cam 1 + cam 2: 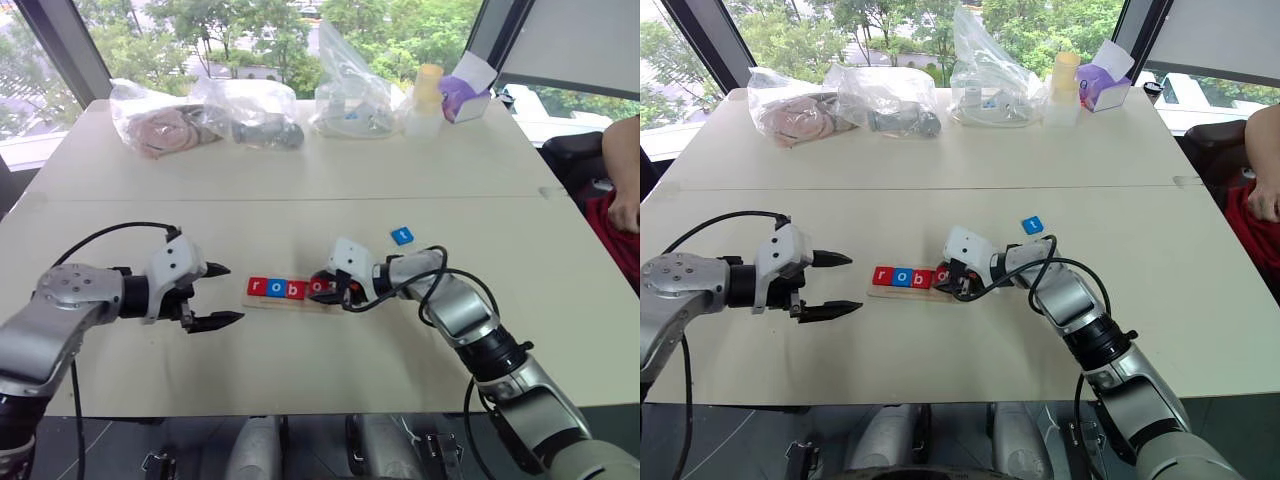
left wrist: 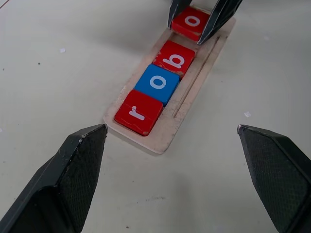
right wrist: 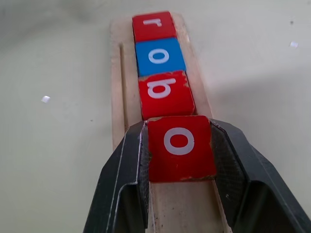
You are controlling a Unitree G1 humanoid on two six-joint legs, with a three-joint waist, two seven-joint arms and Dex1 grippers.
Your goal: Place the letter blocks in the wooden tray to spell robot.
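The wooden tray (image 2: pixel 170 132) lies at the middle of the table. In it sit three letter blocks in a row: a red r (image 2: pixel 138 111), a blue o (image 2: pixel 157 83) and a red b (image 2: pixel 174 59). A red o (image 3: pixel 180 145) hangs just above the fourth place, right after the b, and my right gripper (image 3: pixel 179 127) is shut on its two sides. A blue t (image 1: pixel 401 236) lies on the table behind the tray's right end. My left gripper (image 1: pixel 232 293) hovers open just off the tray's left end, holding nothing.
Several plastic bags (image 1: pixel 165 125), a yellow-capped bottle (image 1: pixel 426 98) and a purple box (image 1: pixel 465 95) line the table's far edge. A person's arm (image 1: pixel 622 190) shows at the right edge. A seam (image 1: pixel 300 197) crosses the table behind the tray.
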